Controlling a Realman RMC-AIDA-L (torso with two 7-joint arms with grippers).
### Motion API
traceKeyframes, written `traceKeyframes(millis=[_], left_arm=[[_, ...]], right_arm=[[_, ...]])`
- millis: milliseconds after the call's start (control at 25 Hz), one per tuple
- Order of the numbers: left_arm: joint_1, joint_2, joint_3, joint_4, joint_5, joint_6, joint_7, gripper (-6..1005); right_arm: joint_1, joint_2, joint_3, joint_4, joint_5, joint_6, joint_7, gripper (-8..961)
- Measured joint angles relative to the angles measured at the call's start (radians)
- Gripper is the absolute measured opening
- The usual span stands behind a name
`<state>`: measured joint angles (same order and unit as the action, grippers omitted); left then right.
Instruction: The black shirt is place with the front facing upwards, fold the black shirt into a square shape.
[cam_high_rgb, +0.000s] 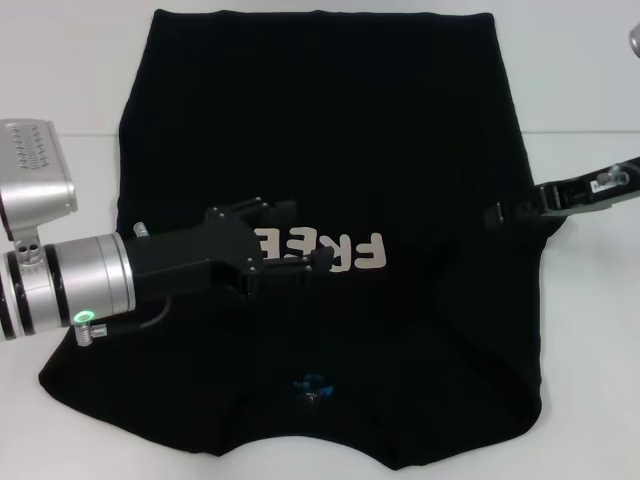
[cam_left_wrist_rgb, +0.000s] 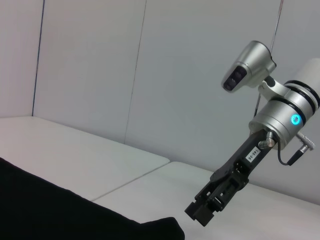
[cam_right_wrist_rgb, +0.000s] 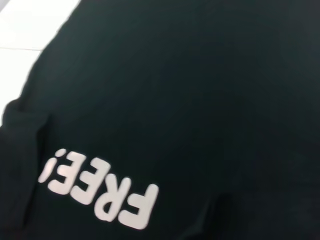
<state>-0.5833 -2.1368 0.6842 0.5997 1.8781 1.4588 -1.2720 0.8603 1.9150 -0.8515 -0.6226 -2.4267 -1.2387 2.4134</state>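
The black shirt (cam_high_rgb: 320, 130) lies spread flat on the white table, front up. Its pale "FREE!" lettering (cam_high_rgb: 345, 252) reads upside down, and the small teal neck label (cam_high_rgb: 314, 385) sits at the near edge. My left gripper (cam_high_rgb: 300, 245) reaches in from the left, well above the chest beside the lettering, fingers open and holding nothing. My right gripper (cam_high_rgb: 493, 213) hangs at the shirt's right edge. The left wrist view shows that gripper (cam_left_wrist_rgb: 202, 212) just off the cloth's border (cam_left_wrist_rgb: 165, 227). The right wrist view looks down on the lettering (cam_right_wrist_rgb: 100, 187).
The white table (cam_high_rgb: 60, 90) shows bare on both sides of the shirt. A seam (cam_high_rgb: 580, 133) runs across it at the far side. A pale wall (cam_left_wrist_rgb: 150, 65) stands behind the table.
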Motion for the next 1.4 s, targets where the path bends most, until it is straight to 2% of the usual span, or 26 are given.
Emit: traceKeyframes(millis=[120, 480, 880, 1120, 1400], left_arm=[[-0.001, 0.0, 0.0, -0.001, 0.0, 0.002, 0.0, 873], [-0.001, -0.001, -0.002, -0.003, -0.003, 0.001, 0.001, 873], [0.004, 0.007, -0.002, 0.0, -0.013, 0.0, 0.002, 873], [0.005, 0.014, -0.002, 0.0, -0.013, 0.0, 0.003, 874], [0.005, 0.026, -0.002, 0.0, -0.013, 0.0, 0.006, 874]], right_arm=[[-0.007, -0.002, 0.002, 0.0, 0.0, 0.001, 0.003, 901], [0.006, 0.009, -0.001, 0.031, -0.014, 0.035, 0.012, 932], [0.08, 0.036, -0.011, 0.157, -0.016, 0.149, 0.09, 898], [0.117, 0.067, -0.012, 0.227, -0.014, 0.25, 0.106, 758], [0.127, 0.108, -0.012, 0.24, -0.011, 0.331, 0.129, 759]])
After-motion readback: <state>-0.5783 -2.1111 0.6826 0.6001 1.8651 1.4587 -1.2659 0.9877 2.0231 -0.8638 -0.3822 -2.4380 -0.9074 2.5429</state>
